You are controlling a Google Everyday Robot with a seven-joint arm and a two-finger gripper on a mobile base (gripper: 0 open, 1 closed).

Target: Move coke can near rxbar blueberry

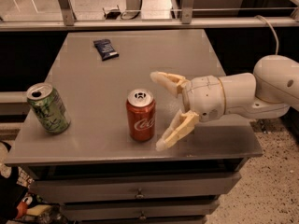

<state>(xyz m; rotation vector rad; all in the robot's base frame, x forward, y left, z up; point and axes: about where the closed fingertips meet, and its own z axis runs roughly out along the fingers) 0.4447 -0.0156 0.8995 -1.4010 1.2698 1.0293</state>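
The coke can (pixel 141 115), red with white script and a silver top, stands upright near the front middle of the grey table (pixel 140 59). The rxbar blueberry (pixel 106 49), a small flat dark blue wrapper, lies at the table's back left. My gripper (pixel 159 110) is open just right of the can, its two pale fingers (pixel 177 129) spread wide, one behind the can's right side and one in front. It holds nothing and does not touch the can.
A green-and-white patterned can (pixel 48 108) stands upright at the table's front left edge. A metal railing (pixel 140 17) runs behind the table. Drawers (pixel 135 192) sit below the front edge. The white arm (pixel 261 90) reaches in from the right.
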